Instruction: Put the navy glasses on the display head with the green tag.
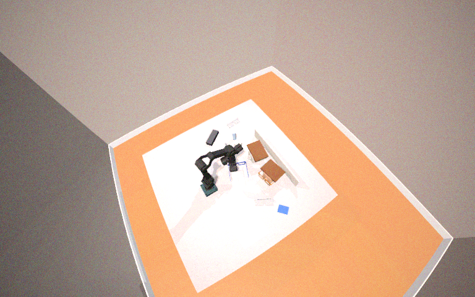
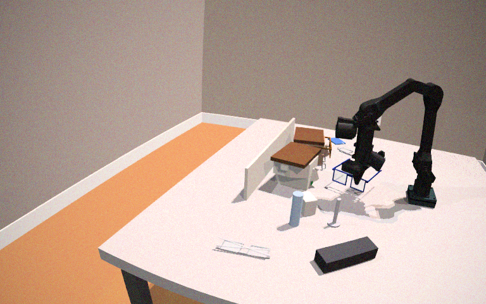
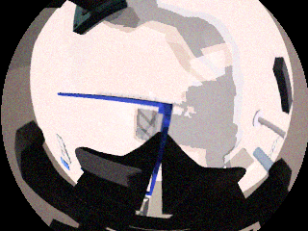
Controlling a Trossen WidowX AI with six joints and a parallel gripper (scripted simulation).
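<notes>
The navy glasses (image 1: 247, 169) (image 2: 373, 175) (image 3: 111, 97) hang above the table, lenses down and temples open towards the back in the exterior view. My gripper (image 2: 357, 181) (image 3: 162, 135) is shut on their front frame, near the middle. The head with the green tag (image 1: 257, 150) (image 2: 295, 154) has a brown top; only a speck of the green tag (image 2: 311, 183) shows at its base. The glasses are beside this head, apart from it. The other head (image 1: 273, 171) (image 2: 309, 135) wears orange-brown glasses (image 1: 266, 177) (image 2: 330, 147). The navy glasses' contact with the fingertips is partly hidden.
A pale upright panel (image 1: 276, 157) (image 2: 269, 158) stands behind both heads. A blue cylinder (image 1: 234, 136) (image 2: 295, 209), a white block (image 2: 309, 204) and a thin post (image 2: 336, 213) stand near the tagged head. A dark case (image 1: 212, 137) (image 2: 345, 255) lies farther off.
</notes>
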